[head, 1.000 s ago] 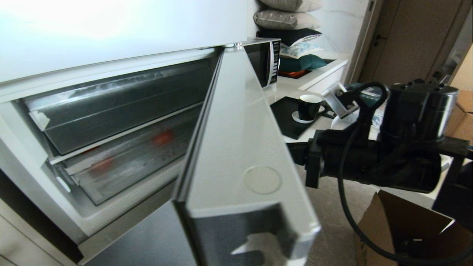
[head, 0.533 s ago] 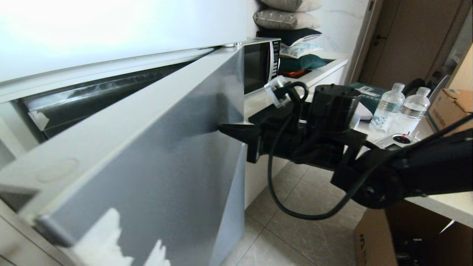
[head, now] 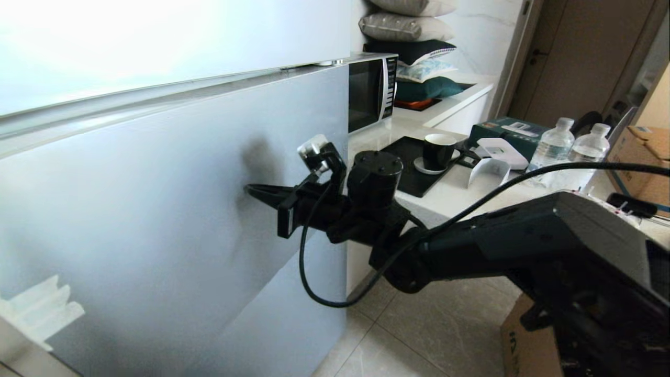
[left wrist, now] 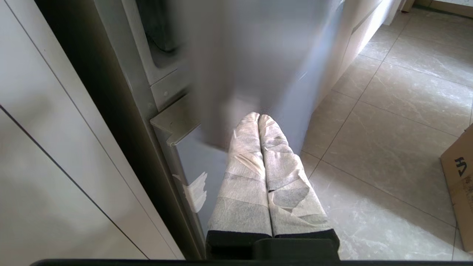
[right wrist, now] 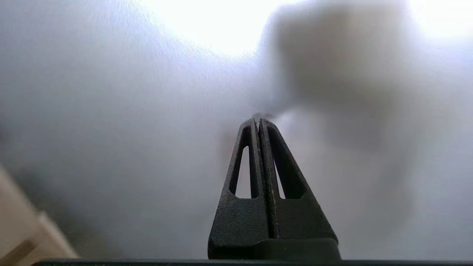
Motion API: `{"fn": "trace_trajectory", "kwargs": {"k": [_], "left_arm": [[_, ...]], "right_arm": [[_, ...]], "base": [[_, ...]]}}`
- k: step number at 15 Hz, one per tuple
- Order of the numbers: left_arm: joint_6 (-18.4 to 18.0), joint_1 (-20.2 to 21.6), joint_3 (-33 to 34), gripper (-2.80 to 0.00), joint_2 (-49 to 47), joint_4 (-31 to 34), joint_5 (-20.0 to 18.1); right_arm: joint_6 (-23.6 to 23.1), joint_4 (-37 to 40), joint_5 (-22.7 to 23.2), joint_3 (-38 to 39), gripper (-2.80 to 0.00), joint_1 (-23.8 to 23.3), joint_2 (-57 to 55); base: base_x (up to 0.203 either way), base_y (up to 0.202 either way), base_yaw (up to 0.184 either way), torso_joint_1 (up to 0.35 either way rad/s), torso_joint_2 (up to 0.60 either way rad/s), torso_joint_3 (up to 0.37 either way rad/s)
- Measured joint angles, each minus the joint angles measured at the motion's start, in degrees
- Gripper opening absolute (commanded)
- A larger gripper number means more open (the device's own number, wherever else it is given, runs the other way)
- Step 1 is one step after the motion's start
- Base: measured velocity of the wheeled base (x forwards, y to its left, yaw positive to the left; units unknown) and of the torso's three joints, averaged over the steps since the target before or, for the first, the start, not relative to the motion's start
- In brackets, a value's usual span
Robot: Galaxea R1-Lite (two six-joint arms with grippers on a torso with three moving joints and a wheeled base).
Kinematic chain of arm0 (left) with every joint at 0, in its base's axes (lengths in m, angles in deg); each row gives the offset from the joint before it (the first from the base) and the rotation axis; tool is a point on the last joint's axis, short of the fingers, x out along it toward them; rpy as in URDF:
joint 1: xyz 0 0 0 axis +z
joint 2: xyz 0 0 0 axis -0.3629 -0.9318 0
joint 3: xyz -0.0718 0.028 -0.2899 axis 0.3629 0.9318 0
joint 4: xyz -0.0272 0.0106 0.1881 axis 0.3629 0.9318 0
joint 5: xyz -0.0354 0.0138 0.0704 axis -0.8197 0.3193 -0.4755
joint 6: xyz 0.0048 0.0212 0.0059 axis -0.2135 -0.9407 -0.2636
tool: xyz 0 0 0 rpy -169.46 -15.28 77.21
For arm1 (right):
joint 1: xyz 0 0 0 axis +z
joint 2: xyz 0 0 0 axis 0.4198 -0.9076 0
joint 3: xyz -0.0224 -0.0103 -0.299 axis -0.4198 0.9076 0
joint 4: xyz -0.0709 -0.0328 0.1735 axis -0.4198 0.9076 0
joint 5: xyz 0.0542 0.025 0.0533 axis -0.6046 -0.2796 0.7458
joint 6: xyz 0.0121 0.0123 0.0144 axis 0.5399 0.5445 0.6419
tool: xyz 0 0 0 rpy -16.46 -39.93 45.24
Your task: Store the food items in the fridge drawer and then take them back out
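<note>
Fridge drawer and food items not visible in any view; the grey-blue metal fridge door panel [head: 172, 220] covers most of the front, still ajar under the pale upper fridge panel [head: 157, 36], so their orientation and long axis cannot be told. Door panel is wide and flat, long axis running horizontally, face pointing out into the room.

Room: light grey stone-look tiled floor [head: 434, 335], white countertop [head: 445, 193] beside the fridge carrying a black-and-silver microwave [head: 371, 91], a black tray with a dark mug on a saucer [head: 437, 152], two clear plastic water bottles [head: 570, 146] and a teal box [head: 502, 128]. Stacked cushions [head: 408, 26] behind the microwave. Brown cardboard boxes, one low on the floor [head: 528, 345].

Right gripper [head: 252, 190], black with slotted fingers, reaches in from the right, arm stretched roughly level across the counter corner, fingertips against or just at the door panel face near its right half; jaws pressed together, nothing between them. Right wrist view shows only the blurred panel surface ahead of the tips.

Left gripper [left wrist: 258, 116], fingers wrapped in white tape, hangs low pointing at the floor by the fridge's lower corner, jaws together, empty.
</note>
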Motion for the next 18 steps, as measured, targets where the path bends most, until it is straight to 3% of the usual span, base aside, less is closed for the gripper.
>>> {"fn": "trace_trajectory", "kwargs": {"k": [6,9,13,16,18], "left_arm": [[-0.02,0.0,0.0,-2.8,0.0,-0.01,0.0],[-0.02,0.0,0.0,-2.8,0.0,0.01,-0.02],[-0.01,0.0,0.0,-2.8,0.0,0.01,0.0],[-0.02,0.0,0.0,-2.8,0.0,-0.01,0.0],[-0.01,0.0,0.0,-2.8,0.0,-0.01,0.0]], "right_arm": [[0.18,0.0,-2.22,-4.19,-2.8,0.13,-4.39],[-0.55,-0.09,-5.52,0.93,-2.8,0.81,-2.0],[-1.58,2.2,-10.63,22.3,-2.8,3.22,14.42],[-5.08,7.33,-19.73,41.71,-2.8,4.63,34.27],[-7.38,10.04,-26.86,54.99,-2.8,2.62,48.68]], "base": [[0.0,0.0,0.0,0.0,0.0,0.0],[0.0,0.0,0.0,0.0,0.0,0.0],[0.0,0.0,0.0,0.0,0.0,0.0],[0.0,0.0,0.0,0.0,0.0,0.0],[0.0,0.0,0.0,0.0,0.0,0.0]]}}
